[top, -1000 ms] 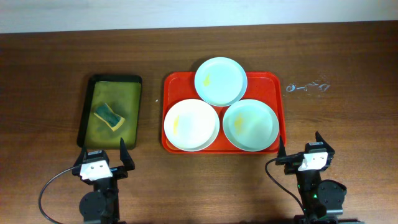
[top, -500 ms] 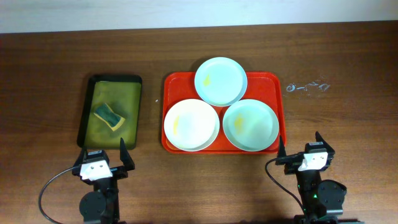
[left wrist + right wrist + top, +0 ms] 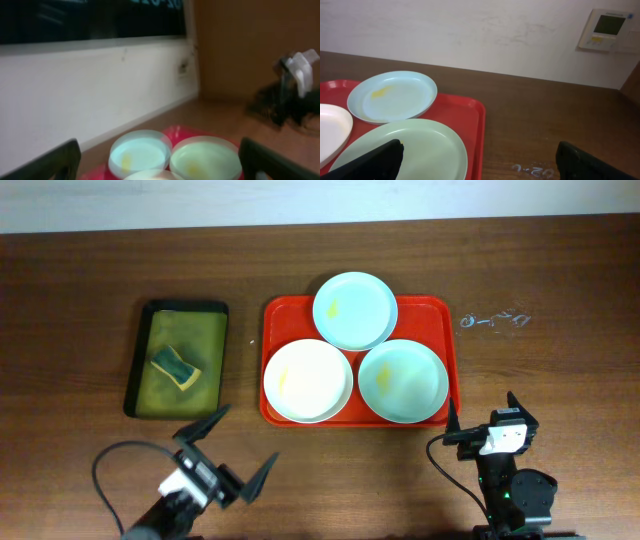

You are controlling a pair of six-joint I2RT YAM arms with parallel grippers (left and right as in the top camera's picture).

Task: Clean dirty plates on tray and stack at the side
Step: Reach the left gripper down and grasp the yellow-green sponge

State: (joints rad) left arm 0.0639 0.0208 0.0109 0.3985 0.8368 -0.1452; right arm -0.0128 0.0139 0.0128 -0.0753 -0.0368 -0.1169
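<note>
The red tray lies mid-table and holds three plates, each with a yellowish smear: a pale blue one at the back, a white one front left and a pale green one front right. My left gripper is open and empty, near the table's front, left of the tray and angled toward it. Its blurred view shows the blue plate and green plate between the fingers. My right gripper is open and empty, just in front of the tray's front right corner; its view shows the green plate, the blue plate and the tray rim.
A dark tray with an olive-green inside stands left of the red tray and holds a green and yellow sponge. A white scribble marks the table right of the red tray. A wall with a control panel runs behind the table.
My left gripper has swung right and turned, from facing straight back to pointing diagonally toward the red tray. The right gripper, plates and sponge have not moved.
</note>
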